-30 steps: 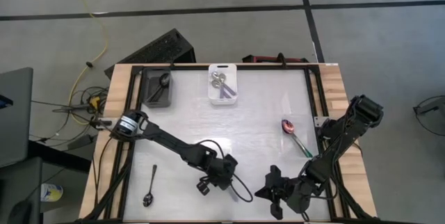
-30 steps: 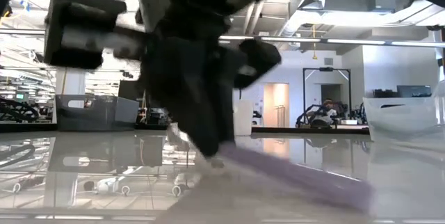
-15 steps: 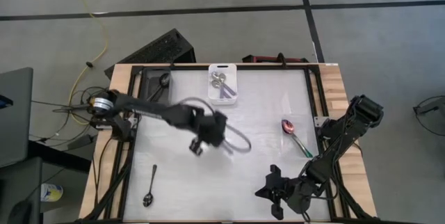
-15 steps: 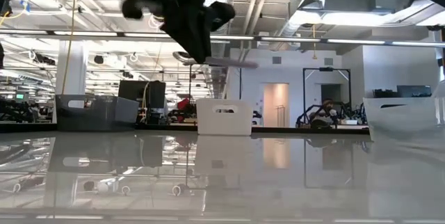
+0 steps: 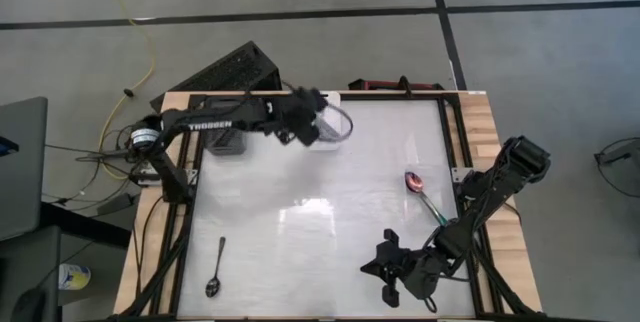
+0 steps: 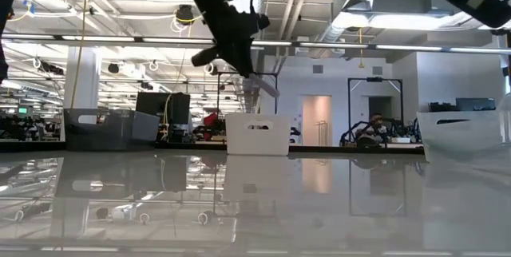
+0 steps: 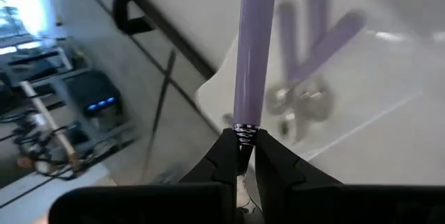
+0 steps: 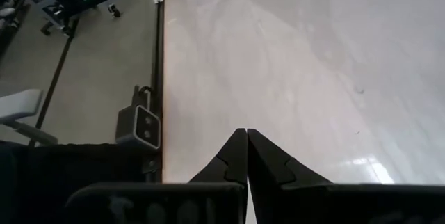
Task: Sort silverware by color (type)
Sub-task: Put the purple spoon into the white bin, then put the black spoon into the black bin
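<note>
The left gripper (image 7: 241,156) pinches 1 slim purple-handled spoon (image 7: 252,50) above the white rectangular bin (image 7: 361,113); release should come low, centred. The right gripper (image 8: 246,156) rests closed, empty.

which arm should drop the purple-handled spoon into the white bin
Left. Its gripper is shut on the purple-handled spoon and hangs over the white bin, where like spoons lie. The right gripper sits shut and empty at the table's near edge.

Bright overhead light glares off the glossy table (image 5: 330,212) (mirror-like in the low view) — left wrist view motion-blurred.
</note>
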`<state>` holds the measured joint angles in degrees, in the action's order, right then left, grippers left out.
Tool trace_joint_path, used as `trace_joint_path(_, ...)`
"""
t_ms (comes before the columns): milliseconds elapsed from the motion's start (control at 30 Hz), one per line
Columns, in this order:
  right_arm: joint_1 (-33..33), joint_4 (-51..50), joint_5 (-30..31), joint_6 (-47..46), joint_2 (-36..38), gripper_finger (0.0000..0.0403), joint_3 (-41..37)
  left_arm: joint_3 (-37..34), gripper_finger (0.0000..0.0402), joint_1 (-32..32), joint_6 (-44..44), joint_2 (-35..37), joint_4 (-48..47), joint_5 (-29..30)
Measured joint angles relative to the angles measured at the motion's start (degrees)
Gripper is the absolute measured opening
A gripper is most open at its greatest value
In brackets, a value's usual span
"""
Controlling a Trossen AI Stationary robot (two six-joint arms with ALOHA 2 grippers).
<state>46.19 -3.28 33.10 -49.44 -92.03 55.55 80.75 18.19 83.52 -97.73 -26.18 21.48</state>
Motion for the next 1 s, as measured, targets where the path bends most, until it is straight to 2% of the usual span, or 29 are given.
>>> trace_joint_path(167, -1.02, -1.32, 0.0, 0.45, 0.0, 0.0027, 0.0, 0.02, 0.001, 5.13, 3.34, -2.55, 2.73, -4.42)
trace_joint_path(267, -1.43, -2.36, -0.02, 0.51, 0.02, 0.0027, 0.0, 0.02, 0.0011, 6.97, 5.27, -4.66, 3.94, -4.96)
trace_joint_path(633, -1.74, -3.56, 0.08, -0.2, 0.02, 0.0027, 0.0, 0.02, 0.0016, 6.46, 9.23, -11.15, 7.18, -5.79)
trace_joint_path(1000, -2.49, -3.99, 0.11, -0.23, 0.02, 0.0027, 0.0, 0.0, 0.0082, 5.58, 8.84, -12.07, 12.12, -5.74)
